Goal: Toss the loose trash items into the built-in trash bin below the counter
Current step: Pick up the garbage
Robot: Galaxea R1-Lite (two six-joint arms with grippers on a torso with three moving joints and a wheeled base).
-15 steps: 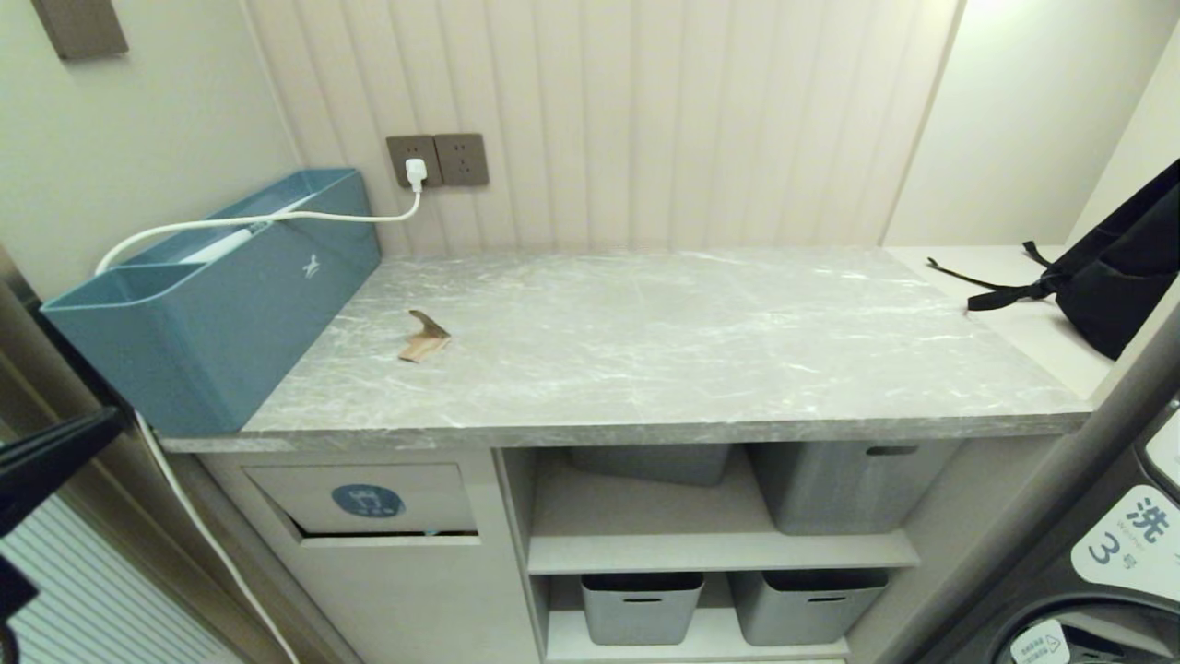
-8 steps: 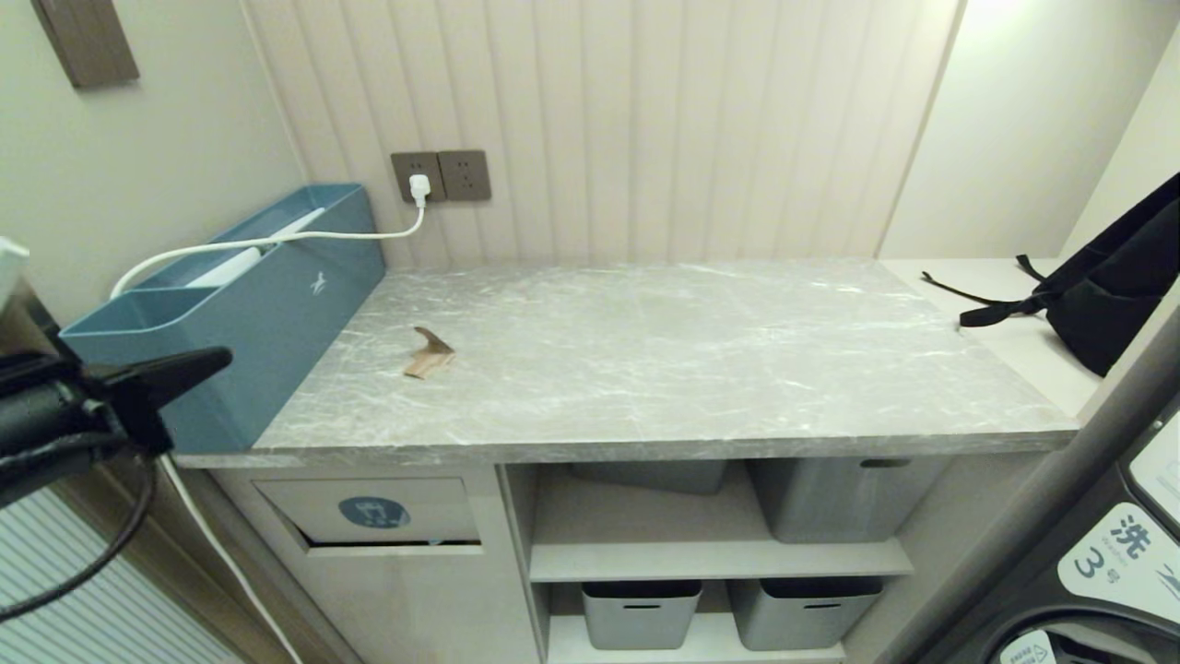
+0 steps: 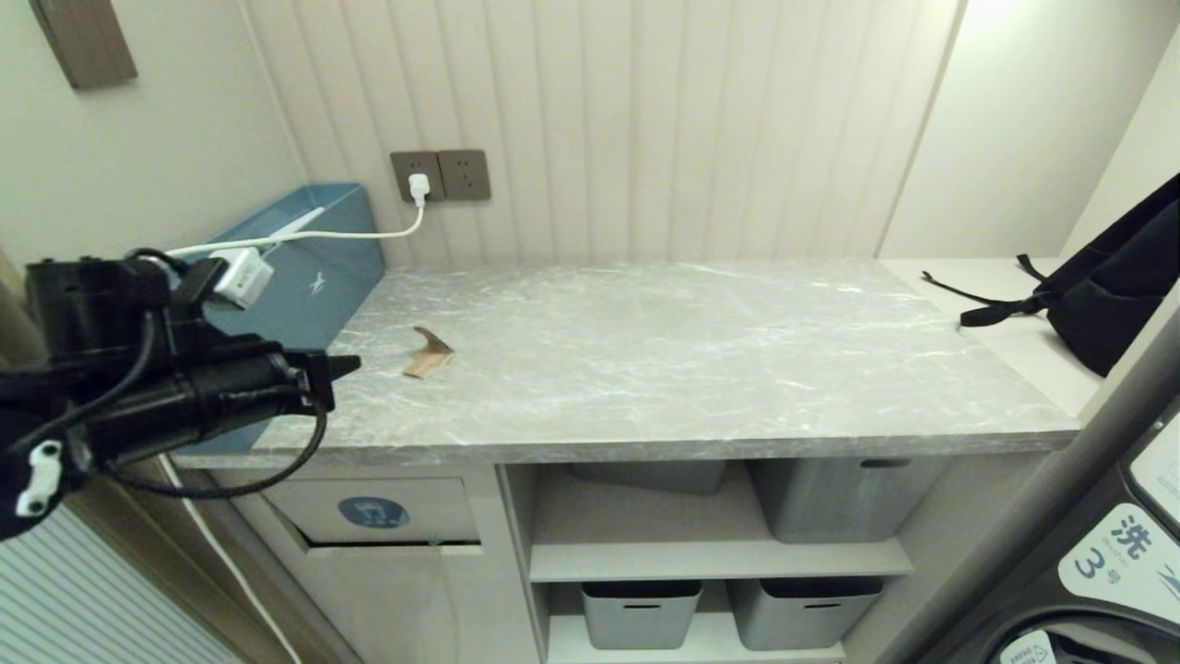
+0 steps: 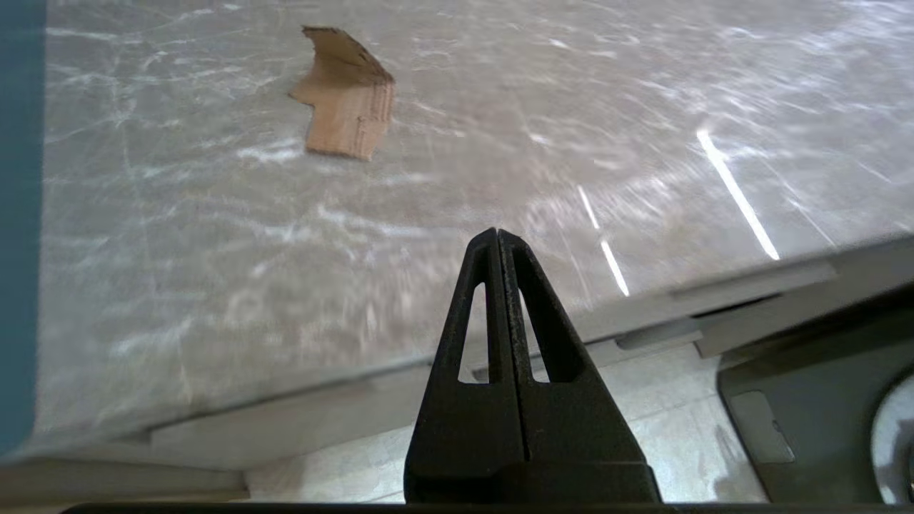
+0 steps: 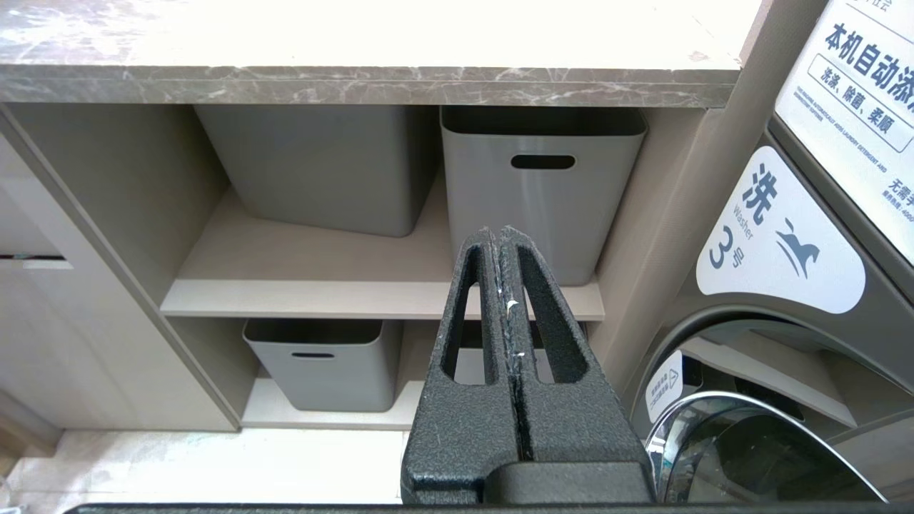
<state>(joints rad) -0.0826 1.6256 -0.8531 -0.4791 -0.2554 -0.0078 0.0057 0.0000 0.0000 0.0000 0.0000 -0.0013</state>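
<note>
One torn scrap of brown cardboard [image 3: 428, 354] [image 4: 345, 94] lies on the left part of the grey marble counter [image 3: 682, 360] [image 4: 214, 235], bent so one end sticks up. My left gripper [image 3: 348, 366] [image 4: 497, 234] hovers over the counter's front left edge, short of the scrap, shut and empty. Below the counter at the left, the beige trash bin flap [image 3: 369, 510] with its blue oval sticker stands slightly ajar. My right gripper [image 5: 498, 232] is parked low in front of the shelves, shut and empty.
A long teal box [image 3: 304, 267] with a white cable stands at the counter's left end, beside my left arm. Grey storage tubs [image 3: 825, 498] [image 5: 543, 185] fill the shelves. A black bag [image 3: 1106, 286] lies on the white ledge at right. A washing machine [image 5: 792, 271] stands at right.
My left arm has swung down and in from the lower left edge and reached forward over the counter's front left corner. The camera has risen slightly, shifting the scene down.
</note>
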